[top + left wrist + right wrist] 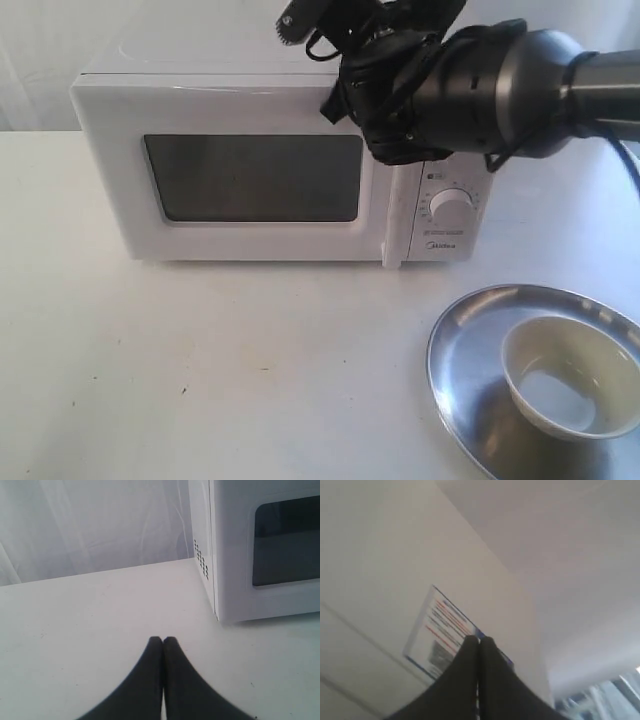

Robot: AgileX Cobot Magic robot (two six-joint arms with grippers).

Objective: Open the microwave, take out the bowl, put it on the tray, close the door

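Observation:
The white microwave (110, 170) stands at the back with its door (255, 180) shut and its bar handle (397, 215) flush. The cream bowl (565, 390) sits upright in the steel tray (465, 345) at the front right. My right gripper (292, 22) is shut and empty above the microwave's top, the arm crossing in front of the upper control panel. In the right wrist view the gripper (479, 639) hovers over a sticker (437, 630) on the top. My left gripper (163, 640) is shut and empty over the table, left of the microwave (235, 555); it is out of the exterior view.
One dial (452, 207) shows below the right arm; the other is hidden behind it. The white table (250, 370) stretches in front of the microwave. A white curtain (90, 525) hangs behind. The tray runs past the picture's right edge.

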